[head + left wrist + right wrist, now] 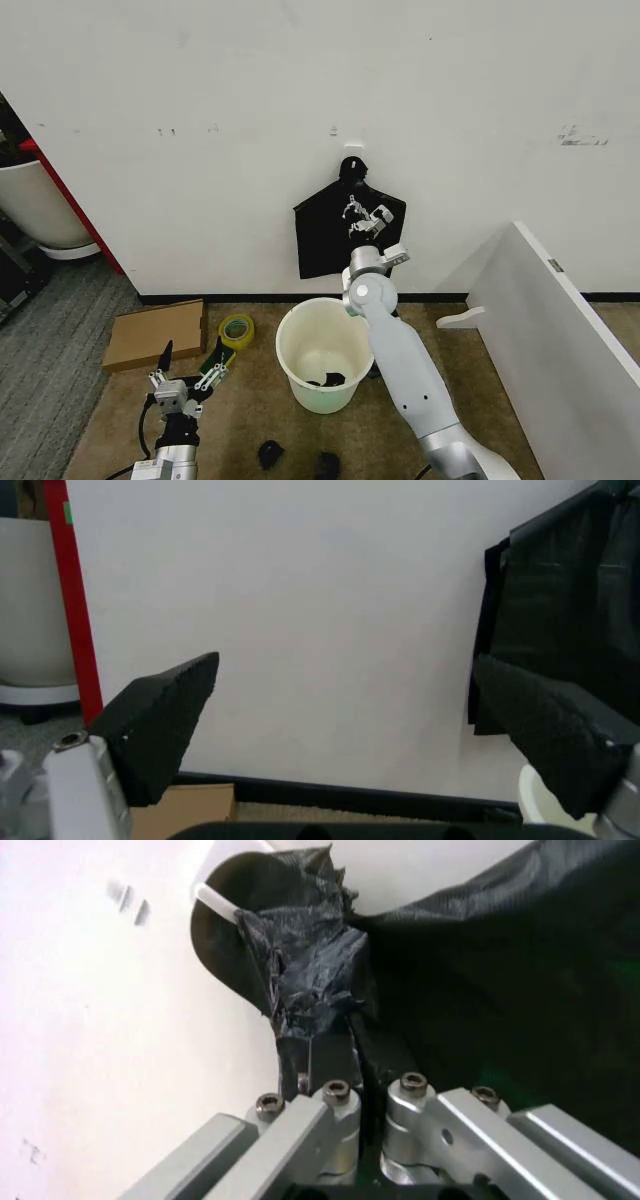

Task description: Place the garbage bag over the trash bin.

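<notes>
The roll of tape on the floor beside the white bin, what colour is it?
Yellow-green, seen best in the head view: the tape roll lies left of the trash bin.

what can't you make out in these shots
- Right gripper fingertips, right wrist view: buried in black film; how many layers of the garbage bag they pinch is unclear.
- The hook holding the bags, head view: covered by the knotted top.
- Dark scraps inside the trash bin, head view: too small to identify.
- Bin, left wrist view: cut off at the edge, behind a left gripper finger.
</notes>
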Controlling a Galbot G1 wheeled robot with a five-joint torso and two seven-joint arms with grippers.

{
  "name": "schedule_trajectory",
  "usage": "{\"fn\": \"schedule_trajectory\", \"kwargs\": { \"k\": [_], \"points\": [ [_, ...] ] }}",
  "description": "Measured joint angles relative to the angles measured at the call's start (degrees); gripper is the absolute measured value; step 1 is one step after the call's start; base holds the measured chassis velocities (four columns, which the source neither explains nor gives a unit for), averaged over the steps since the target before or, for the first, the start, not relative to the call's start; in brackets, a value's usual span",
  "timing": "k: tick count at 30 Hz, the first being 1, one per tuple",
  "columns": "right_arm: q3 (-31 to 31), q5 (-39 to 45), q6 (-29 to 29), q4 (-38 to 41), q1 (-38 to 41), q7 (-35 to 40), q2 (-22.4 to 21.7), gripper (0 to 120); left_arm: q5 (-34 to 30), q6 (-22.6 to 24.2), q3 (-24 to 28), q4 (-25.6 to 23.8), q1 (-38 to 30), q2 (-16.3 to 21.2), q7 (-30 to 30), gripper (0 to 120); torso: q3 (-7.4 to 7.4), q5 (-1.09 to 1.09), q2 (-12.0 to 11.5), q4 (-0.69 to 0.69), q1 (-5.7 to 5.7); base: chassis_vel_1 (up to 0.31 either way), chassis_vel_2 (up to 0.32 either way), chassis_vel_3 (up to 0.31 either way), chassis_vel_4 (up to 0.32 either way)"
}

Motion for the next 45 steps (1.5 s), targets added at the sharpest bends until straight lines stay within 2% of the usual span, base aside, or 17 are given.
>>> {"fn": "schedule_trajectory", "kwargs": {
  "k": [6, 19, 26, 32, 34, 37, 45],
  "points": [
    [-0.8, -2.4, 0.7, 2.3, -3.4, -0.8, -1.4, 0, 0.0, -0.3, -0.1, -0.1, 0.2, 0.0, 0.0, 100, 0.00, 0.00, 0.0, 0.00, 0.00, 0.000, 0.000, 0.000, 0.000],
    [-6.4, -12.7, 2.0, 13.4, -17.9, -0.6, -9.5, 0, -0.1, -0.6, 0.1, -0.7, 0.3, 0.1, -0.4, 100, -0.01, 0.01, 0.0, 0.00, 0.00, 0.000, 0.000, 0.000, 0.000],
    [-8.5, -19.2, 2.7, 21.3, -28.7, 1.7, -14.5, 0, -0.3, -0.6, 0.2, -1.0, 0.2, 0.8, -0.4, 100, -0.01, 0.01, 0.0, 0.00, 0.00, 0.000, 0.000, 0.000, 0.000],
    [-8.9, -21.5, 3.6, 23.6, -33.6, 1.8, -16.2, 0, -0.5, -0.6, 0.5, -0.9, -0.1, 0.8, -0.3, 100, -0.01, 0.01, 0.0, -0.02, -0.01, 0.000, 0.000, 0.000, 0.000],
    [-9.2, -24.5, 4.5, 26.0, -38.6, 1.7, -17.4, 0, -0.5, -0.6, 0.8, -0.7, -0.5, 0.9, -0.2, 100, -0.01, 0.01, 0.0, 0.00, -0.01, 0.000, 0.000, 0.000, 0.000],
    [-9.2, -26.5, 4.8, 27.1, -41.1, 1.7, -17.8, 0, -0.8, -0.3, 0.9, -0.7, -1.0, 1.2, -0.1, 100, -0.01, 0.00, 0.0, 0.00, -0.01, 0.000, 0.000, 0.000, 0.000],
    [-8.6, -34.4, 6.8, 26.6, -44.0, 1.0, -19.7, 0, -1.5, 0.6, 1.3, -0.4, -2.8, 3.6, 0.4, 100, 0.00, 0.00, 0.0, 0.00, -0.01, 0.000, 0.000, 0.000, 0.000]
  ]
}}
